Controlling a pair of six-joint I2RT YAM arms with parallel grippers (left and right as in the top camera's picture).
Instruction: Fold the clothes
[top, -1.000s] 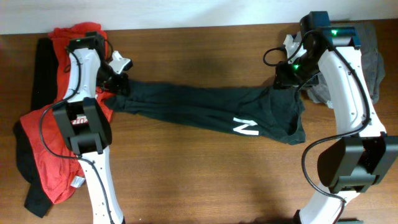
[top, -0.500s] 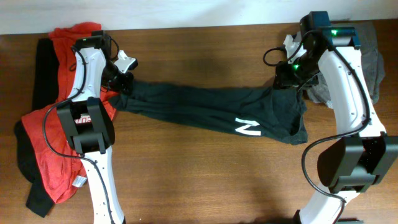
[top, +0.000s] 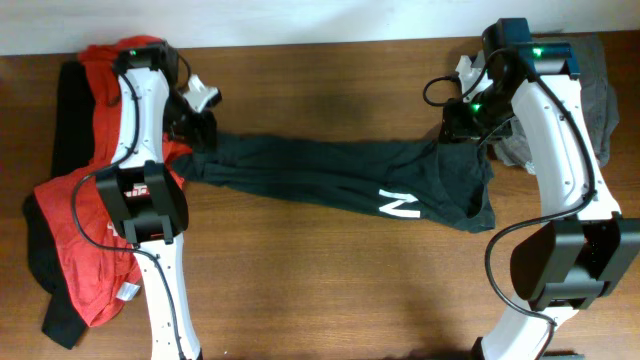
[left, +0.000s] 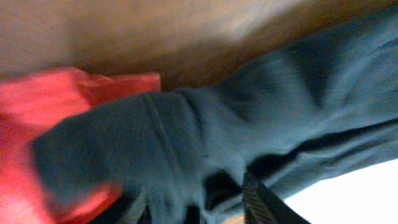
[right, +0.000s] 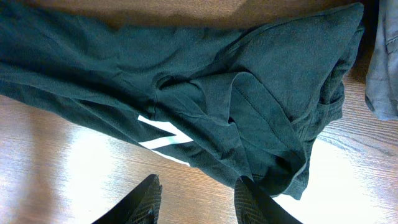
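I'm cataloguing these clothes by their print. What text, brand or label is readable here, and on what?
"N": white letter on the dark T-shirt; no other letters show.
Red-and-white mark on the left arm's base: too small to read.
Small white tag on the red T-shirt: too small to read.

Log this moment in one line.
dark T-shirt: bunched lengthwise across table | left gripper: at its left end, grip unclear | right gripper: open over its right end
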